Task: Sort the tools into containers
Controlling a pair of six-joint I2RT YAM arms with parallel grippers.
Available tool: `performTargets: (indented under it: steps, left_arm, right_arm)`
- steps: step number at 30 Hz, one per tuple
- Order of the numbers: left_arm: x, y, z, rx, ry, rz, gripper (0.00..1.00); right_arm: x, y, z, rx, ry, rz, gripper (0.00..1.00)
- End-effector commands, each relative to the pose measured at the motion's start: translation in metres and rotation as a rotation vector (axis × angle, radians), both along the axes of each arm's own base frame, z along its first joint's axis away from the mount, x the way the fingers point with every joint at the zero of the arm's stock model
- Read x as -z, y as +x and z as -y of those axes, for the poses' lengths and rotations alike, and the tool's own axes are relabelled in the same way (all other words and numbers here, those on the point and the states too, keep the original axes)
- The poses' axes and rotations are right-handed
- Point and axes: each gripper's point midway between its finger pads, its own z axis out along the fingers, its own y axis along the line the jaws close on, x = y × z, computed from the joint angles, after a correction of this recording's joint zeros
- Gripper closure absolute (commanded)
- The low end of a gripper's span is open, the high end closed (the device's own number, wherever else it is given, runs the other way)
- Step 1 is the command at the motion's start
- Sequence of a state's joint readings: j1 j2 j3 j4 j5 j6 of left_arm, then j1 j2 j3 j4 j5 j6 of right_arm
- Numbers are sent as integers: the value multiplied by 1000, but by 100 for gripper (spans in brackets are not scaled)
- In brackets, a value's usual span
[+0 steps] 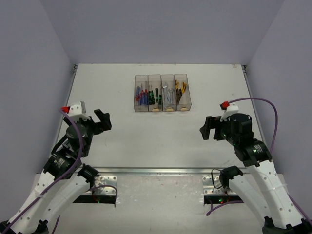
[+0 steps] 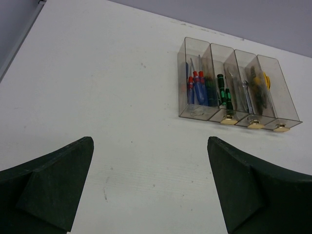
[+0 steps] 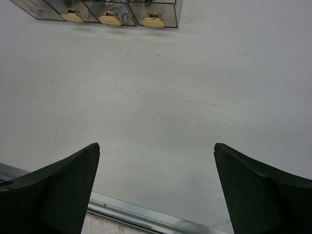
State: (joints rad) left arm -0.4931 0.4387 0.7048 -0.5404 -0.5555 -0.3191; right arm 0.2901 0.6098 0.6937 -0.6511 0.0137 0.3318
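Four bins: narrow rectangular clear smoky-plastic containers [image 1: 140, 107], joined side by side in one row on the white table [image 1: 161, 146].
Position: upper centre of the overhead frame; upper right of the left wrist frame [image 2: 195, 112]; cut off by the top left edge of the right wrist frame [image 3: 165, 7].
Three tabs: small rounded yellowish tabs [image 1: 169, 109] on the near ends of the second, third and fourth bins.
Leftmost bin: blue-handled screwdrivers with red ends [image 2: 195, 87]; three red ends can be counted.
Second bin: thin green-and-black-handled screwdrivers [image 2: 223, 92]; at least two.
Third bin: silver open-end wrenches [image 2: 243, 92]; the number cannot be told.
Fourth bin: yellow-and-black-handled pliers [image 2: 258, 87]; the count is unclear.
Lower left: the left gripper [image 1: 103, 120], dark and two-fingered, jaws spread wide with nothing between them, well apart from the bins.
Lower right: the right gripper [image 1: 206, 127], likewise spread wide and empty, over bare table.
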Motion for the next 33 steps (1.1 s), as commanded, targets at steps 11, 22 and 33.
performTargets:
  steps: [11,22,33]
  left_arm:
    - [-13,4,1,2,-18,48,0]
    - [-14,4,2,6,-22,53,0]
    - [-18,0,-2,-2,-24,71,0]
  right_arm:
    - [-1,10,-10,-19,44,32,1]
    - [3,13,-10,-10,42,23,1]
    - [-18,16,-1,21,19,76,1]
